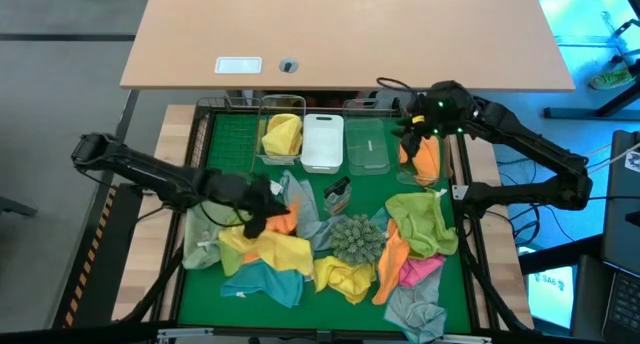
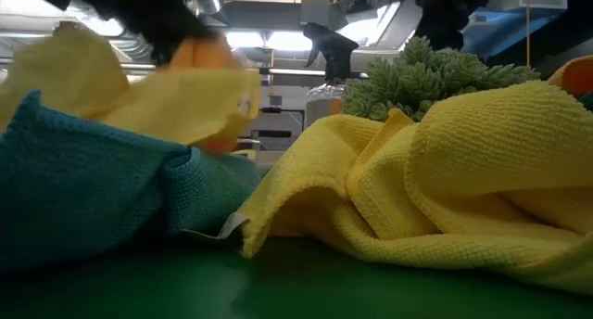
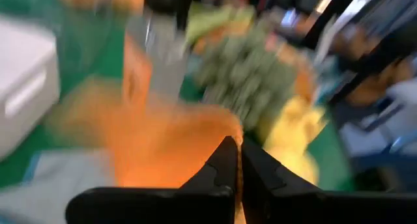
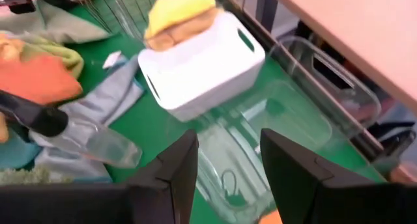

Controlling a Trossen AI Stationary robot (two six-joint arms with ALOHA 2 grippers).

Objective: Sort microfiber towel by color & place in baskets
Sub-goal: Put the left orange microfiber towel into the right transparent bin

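Our left hand (image 3: 236,160) is pinched shut on an orange towel (image 3: 163,136) in the pile at the middle of the table (image 1: 225,304). Our right hand (image 4: 228,162), fingers spread and empty, hovers over a clear basket (image 4: 273,116) in the far row, beside the white basket (image 1: 322,142). To do this well, we judge, we should lift straight up until the orange cloth clears the yellow towels (image 1: 265,249) beside it, then carry it to the basket chosen for orange.
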